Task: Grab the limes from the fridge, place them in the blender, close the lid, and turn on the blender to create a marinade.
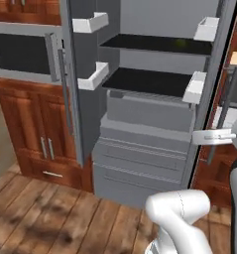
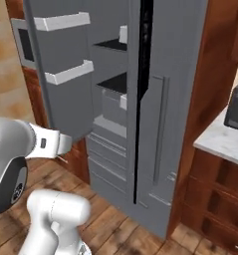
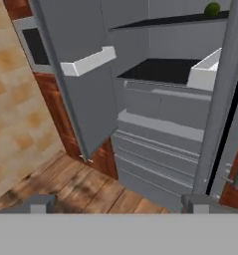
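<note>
No readable writing is being shown on any surface. The fridge (image 1: 140, 149) is being seen with its left door swung open; two black shelves and grey drawers below are being exposed inside, and two white bins (image 1: 92, 75) are being carried on the open door. One lime (image 3: 212, 9) is being seen on the upper shelf, towards its right end. The gripper (image 3: 118, 204) is being held spread wide and empty, well apart from the lime. A microwave (image 1: 23, 52) is being seen left of the fridge.
</note>
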